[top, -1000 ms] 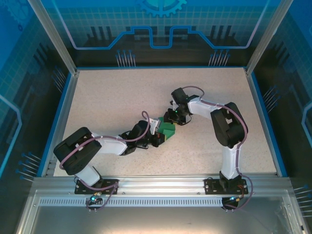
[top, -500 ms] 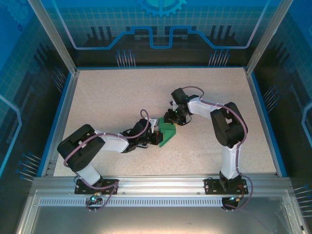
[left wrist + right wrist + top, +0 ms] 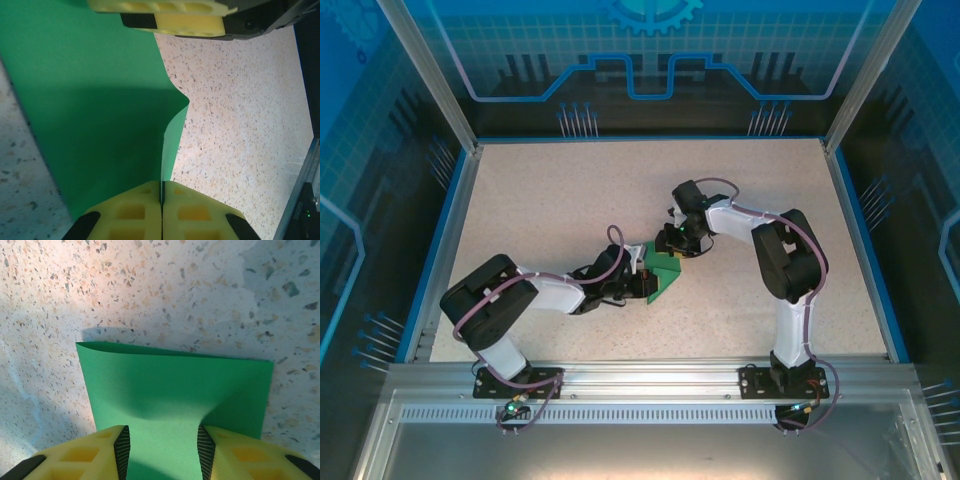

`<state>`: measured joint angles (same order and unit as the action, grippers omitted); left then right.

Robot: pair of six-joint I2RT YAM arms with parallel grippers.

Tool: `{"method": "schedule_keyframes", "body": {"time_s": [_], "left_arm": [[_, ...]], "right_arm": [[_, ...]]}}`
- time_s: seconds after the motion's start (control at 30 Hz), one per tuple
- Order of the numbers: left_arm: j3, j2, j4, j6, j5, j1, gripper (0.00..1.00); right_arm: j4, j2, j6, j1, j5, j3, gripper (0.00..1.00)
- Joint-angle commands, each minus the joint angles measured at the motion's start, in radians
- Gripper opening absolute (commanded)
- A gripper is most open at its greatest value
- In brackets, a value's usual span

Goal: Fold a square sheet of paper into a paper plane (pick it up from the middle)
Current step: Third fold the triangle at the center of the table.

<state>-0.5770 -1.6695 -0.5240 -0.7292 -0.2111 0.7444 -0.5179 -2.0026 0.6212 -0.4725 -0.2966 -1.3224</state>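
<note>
The green sheet of paper [image 3: 665, 271], creased smaller, lies in the middle of the table between both grippers. My left gripper [image 3: 642, 273] is shut on one edge of it; in the left wrist view the yellow pads [image 3: 135, 210] meet on the thin paper edge [image 3: 163, 165] and the flap [image 3: 100, 100] curves upward. My right gripper [image 3: 673, 246] stands open over the paper's far side, and its yellow fingers [image 3: 90, 455] straddle the green sheet [image 3: 175, 385], which dimples between them. The right gripper's fingers [image 3: 170, 15] also appear at the top of the left wrist view.
The speckled table [image 3: 540, 200] has a blue rim and metal posts on its sides. Both arms reach in from the near edge and meet at the centre.
My left arm has drawn its elbow in and turned its wrist, lowering the held flap a little. The right arm has stayed put.
</note>
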Motion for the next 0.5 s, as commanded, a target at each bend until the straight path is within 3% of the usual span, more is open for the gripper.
{"method": "schedule_keyframes", "body": {"time_s": [0.0, 0.47], "left_arm": [[0.02, -0.011, -0.029, -0.039, -0.011, 0.022, 0.11], [0.04, 0.018, -0.026, -0.07, 0.035, 0.029, 0.24]], "right_arm": [[-0.005, -0.025, 0.013, 0.014, -0.022, -0.005, 0.42], [0.012, -0.025, 0.015, 0.025, -0.041, 0.008, 0.42]]}}
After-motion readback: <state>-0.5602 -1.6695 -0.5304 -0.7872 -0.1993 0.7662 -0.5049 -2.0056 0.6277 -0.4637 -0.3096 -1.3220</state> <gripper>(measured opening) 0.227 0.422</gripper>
